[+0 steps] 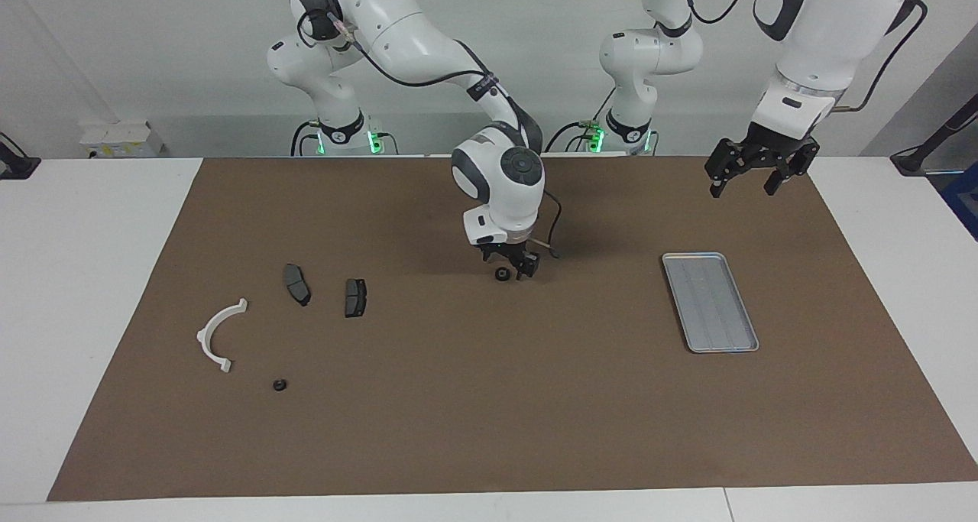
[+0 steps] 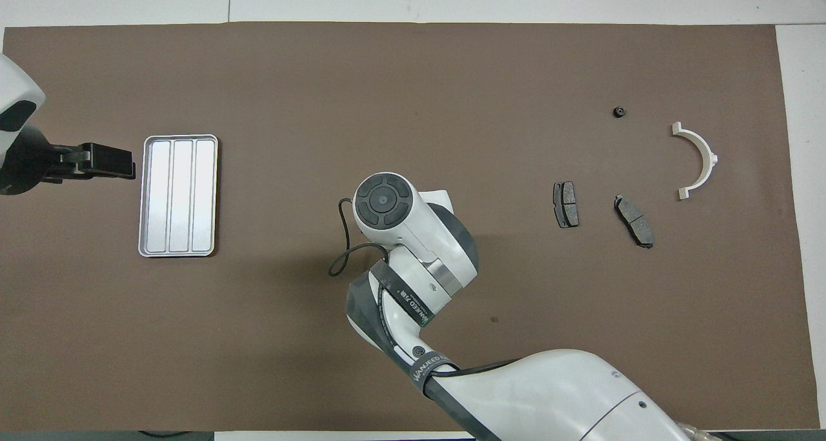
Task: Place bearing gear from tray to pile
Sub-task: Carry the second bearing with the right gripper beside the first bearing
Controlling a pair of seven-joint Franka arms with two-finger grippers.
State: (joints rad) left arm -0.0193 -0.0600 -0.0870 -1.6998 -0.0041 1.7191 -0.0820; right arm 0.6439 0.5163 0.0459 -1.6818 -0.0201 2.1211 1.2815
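At the right pincer's (image 1: 513,271) tips, low over mid-counter, a small dark gear (image 1: 501,275) is seen; whether it is gripped cannot be told. The pile (image 1: 216,335) lies well off toward that arm's end. The tray (image 1: 745,348) lies the other way, with the left pincer (image 1: 752,178) waiting near it, wide open and empty. If the gear is carried in a loose hold, it could be dropped short.

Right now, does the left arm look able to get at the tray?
Probably yes. The left gripper hangs open above the mat at the tray's end of the table, and nothing stands between them.
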